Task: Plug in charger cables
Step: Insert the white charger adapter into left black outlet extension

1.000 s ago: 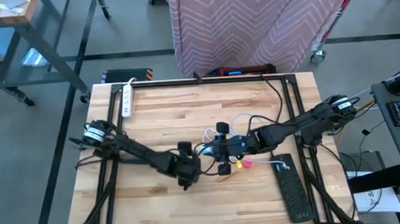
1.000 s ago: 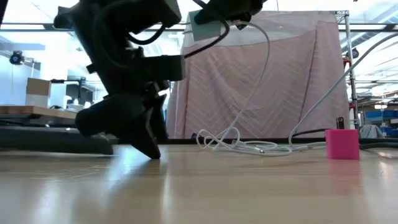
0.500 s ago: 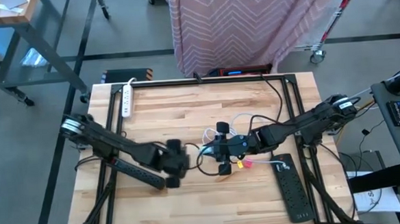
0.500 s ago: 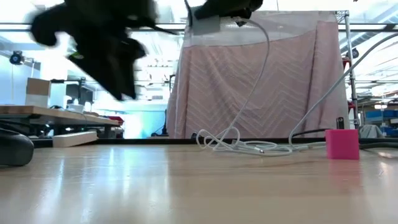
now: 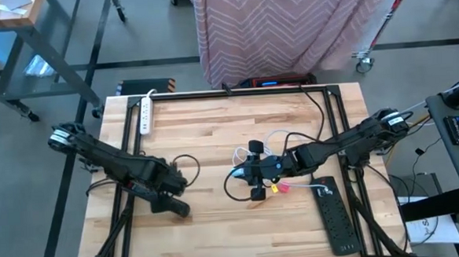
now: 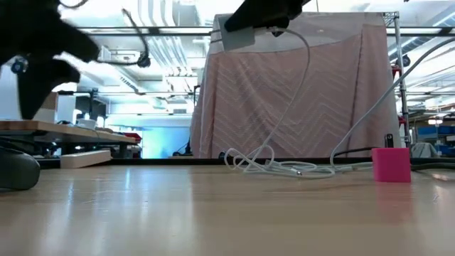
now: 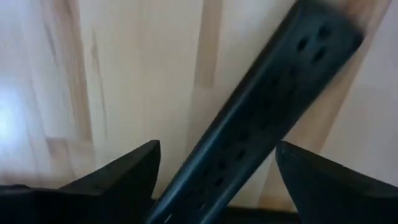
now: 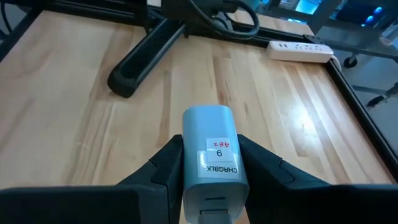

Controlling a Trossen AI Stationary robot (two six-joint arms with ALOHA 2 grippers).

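My right gripper (image 5: 246, 173) hangs over the table's middle, shut on a light blue plug block (image 8: 210, 146) labelled "9 CHRGBLK". The block's thin white cord (image 6: 295, 78) drops to loops of white charger cable (image 6: 252, 160) lying on the table. A red-pink plug block (image 6: 391, 165) stands on the wood nearby (image 5: 278, 187). My left gripper (image 7: 217, 180) is open at the left, raised above a long black power strip (image 7: 261, 118), with one finger on either side of it and no touch that I can see. My right gripper pinches the light blue block by its two opposite sides (image 8: 186, 165) between its two fingers. The fingers lie about level and point toward the table's left edge. The block's front end juts past the fingertips, lifted clear of the table, with its cord (image 6: 284, 107) hanging slack below.
A white power strip (image 5: 145, 116) lies at the far left corner. A second black power strip (image 5: 336, 216) lies near the right front. Thick black cords (image 5: 315, 112) run along the far right. Bare wood spans the middle between the arms.
My left gripper has risen from the table and drawn back toward the left edge, away from the middle. The left black power strip's end now lies farther left than a second ago. My right gripper has kept the blue block where it was.
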